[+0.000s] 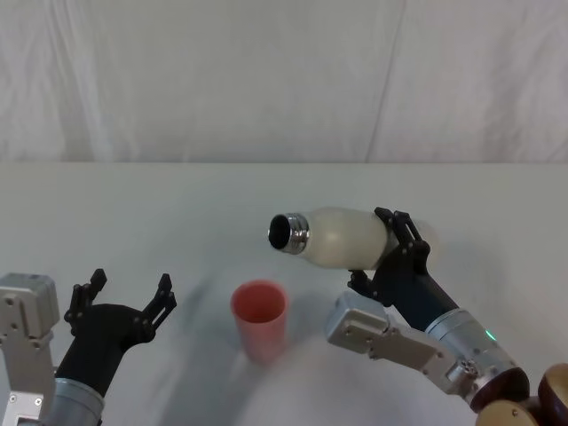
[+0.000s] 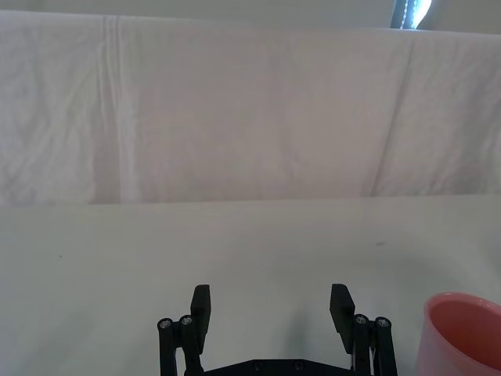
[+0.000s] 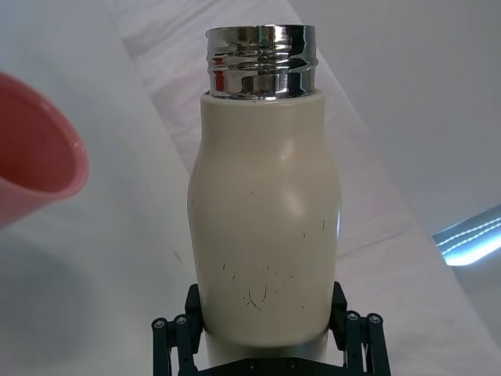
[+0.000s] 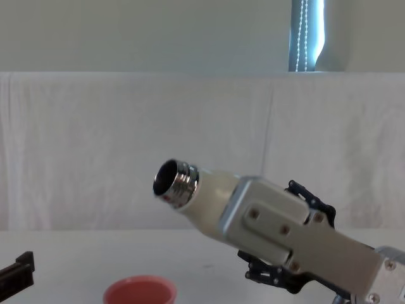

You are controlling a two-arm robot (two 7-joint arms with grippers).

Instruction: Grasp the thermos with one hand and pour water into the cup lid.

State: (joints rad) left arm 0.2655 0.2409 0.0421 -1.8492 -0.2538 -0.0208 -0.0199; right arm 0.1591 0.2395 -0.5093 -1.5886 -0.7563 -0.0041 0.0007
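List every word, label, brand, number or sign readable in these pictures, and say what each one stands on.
None: no readable text anywhere.
The thermos, held tilted in the right gripper, shows a plain cream body with faint scratches, no print or logo.
The cup lid is plain pink, unmarked.
The open left gripper carries no lettering.
The table and the white cloth backdrop carry no signs.

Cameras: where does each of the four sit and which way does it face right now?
Head view: high, looking down at the white table; both arms show, the open left gripper and the right gripper holding the tilted cream-white thermos.
Chest view: low, looking forward; right arm and thermos fill the foreground.
Left wrist view: looks past its open fingers across the table.
Right wrist view: looks along the thermos to its silver neck.
All four share the salmon-pink cup lid.
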